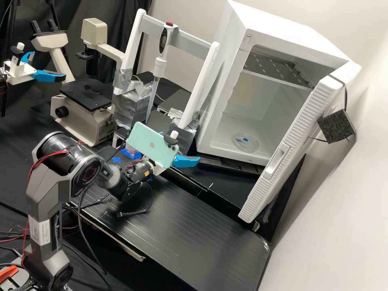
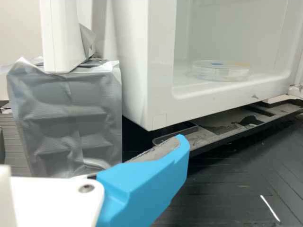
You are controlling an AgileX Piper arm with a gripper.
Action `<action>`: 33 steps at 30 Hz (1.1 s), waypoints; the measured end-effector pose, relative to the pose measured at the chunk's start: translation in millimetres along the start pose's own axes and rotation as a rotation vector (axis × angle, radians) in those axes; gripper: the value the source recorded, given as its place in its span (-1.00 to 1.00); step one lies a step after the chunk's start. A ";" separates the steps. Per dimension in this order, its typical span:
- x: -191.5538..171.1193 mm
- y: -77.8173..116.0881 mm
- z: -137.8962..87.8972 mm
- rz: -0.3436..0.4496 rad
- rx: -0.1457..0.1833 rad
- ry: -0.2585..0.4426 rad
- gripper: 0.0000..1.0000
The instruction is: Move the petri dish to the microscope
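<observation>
Gripper (image 1: 181,145) spread and empty; best enter white cabinet (image 1: 223,72) low, level (mind front lip (image 2: 227,98)), straddle petri dish (image 2: 221,72), squeeze gently.

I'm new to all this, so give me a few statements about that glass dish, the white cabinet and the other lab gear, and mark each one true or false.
1. The petri dish sits on the floor of the white cabinet. True.
2. The cabinet's door is closed. False: it stands open.
3. The gripper has reached inside the cabinet. False: it is outside, in front of it.
4. In the high view, a red-topped pipette shows between the microscope and the cabinet. True.
5. The dish lies on the metal shelf. False: it lies below that shelf.
</observation>
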 end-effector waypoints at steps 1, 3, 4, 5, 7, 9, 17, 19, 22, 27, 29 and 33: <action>0.0 0.0 0.0 0.000 0.000 0.000 1.00; 0.0 0.0 0.0 0.000 0.000 0.000 1.00; 0.0 0.0 0.0 0.000 0.000 0.000 1.00; 0.0 0.0 0.0 0.000 0.000 0.000 1.00; 0.0 0.0 0.0 0.000 0.000 0.000 1.00; -0.8 1.7 1.6 0.007 -0.006 0.004 1.00; -23.6 23.7 36.0 0.062 0.036 0.030 1.00; -29.5 34.9 46.1 0.096 0.054 0.030 1.00; -36.7 50.6 58.5 0.146 0.072 0.026 1.00; -38.2 79.5 71.1 0.218 0.068 0.013 1.00; -33.4 91.9 72.7 0.254 0.062 0.022 1.00; -17.4 114.3 73.2 0.304 0.059 0.056 1.00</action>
